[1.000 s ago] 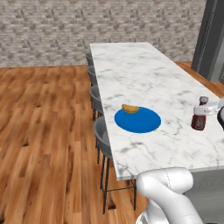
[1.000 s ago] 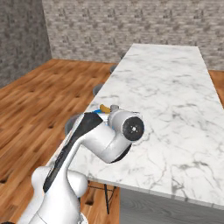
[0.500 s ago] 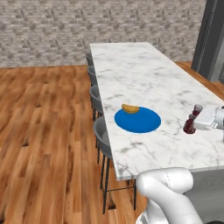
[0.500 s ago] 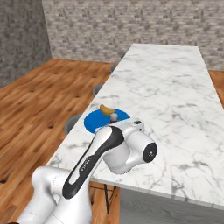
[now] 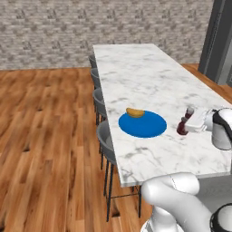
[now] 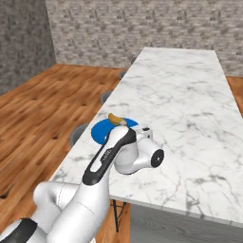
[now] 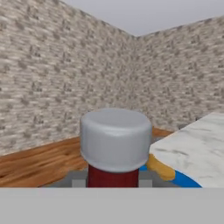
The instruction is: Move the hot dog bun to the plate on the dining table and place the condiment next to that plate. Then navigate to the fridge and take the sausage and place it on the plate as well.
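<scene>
The condiment [image 5: 183, 123], a dark red bottle with a pale cap, is held tilted over the dining table [image 5: 136, 72] top, its cap end leaning right, just right of the plate [image 5: 142, 125]. My gripper [image 5: 187, 124] is shut on it from the right. The hot dog bun [image 5: 134, 112] lies on the far left rim of the blue plate. In the hand view the condiment's cap [image 7: 116, 138] looms close, with the bun [image 7: 160, 167] and plate [image 7: 189, 180] behind it to the right. From the right base view my arm covers part of the plate [image 6: 101, 131], and the bun [image 6: 115, 118] shows beyond it.
Grey stools [image 5: 103, 136] line the table's left side above the wood floor [image 5: 45, 136]. The tall grey fridge [image 5: 220, 41] stands at the far right. A brick wall [image 5: 90, 22] closes the back. The marble beyond the plate is bare.
My gripper has carried the condiment leftward and down, from farther right over the table to a spot close beside the plate. The bun and plate have not moved.
</scene>
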You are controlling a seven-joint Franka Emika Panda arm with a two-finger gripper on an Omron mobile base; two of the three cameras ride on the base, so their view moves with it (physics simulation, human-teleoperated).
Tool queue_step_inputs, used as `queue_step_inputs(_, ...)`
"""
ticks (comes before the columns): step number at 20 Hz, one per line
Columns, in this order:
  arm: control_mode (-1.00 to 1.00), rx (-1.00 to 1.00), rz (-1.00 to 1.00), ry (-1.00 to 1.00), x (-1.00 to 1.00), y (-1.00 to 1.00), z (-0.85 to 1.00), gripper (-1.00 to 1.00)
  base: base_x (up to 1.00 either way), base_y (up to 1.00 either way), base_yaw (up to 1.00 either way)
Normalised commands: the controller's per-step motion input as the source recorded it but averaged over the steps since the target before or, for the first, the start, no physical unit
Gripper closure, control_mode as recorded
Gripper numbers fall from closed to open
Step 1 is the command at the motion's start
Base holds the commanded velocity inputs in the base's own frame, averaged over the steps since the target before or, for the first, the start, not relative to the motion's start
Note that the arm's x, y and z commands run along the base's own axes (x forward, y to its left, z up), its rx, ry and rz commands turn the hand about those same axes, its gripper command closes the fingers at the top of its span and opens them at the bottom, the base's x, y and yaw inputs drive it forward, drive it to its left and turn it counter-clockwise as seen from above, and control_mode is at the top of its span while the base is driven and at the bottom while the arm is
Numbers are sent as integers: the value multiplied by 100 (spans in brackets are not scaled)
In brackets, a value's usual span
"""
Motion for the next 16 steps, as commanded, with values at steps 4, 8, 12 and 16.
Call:
queue_step_inputs(4,-100,0,1,18,47,-4,-30,100,0,0,0)
queue_step_inputs(8,-100,0,3,7,13,-3,-36,100,0,0,0)
queue_step_inputs(12,-100,0,5,0,9,0,-35,100,0,0,0)
queue_step_inputs(16,-100,0,6,-9,22,0,-25,100,0,0,0)
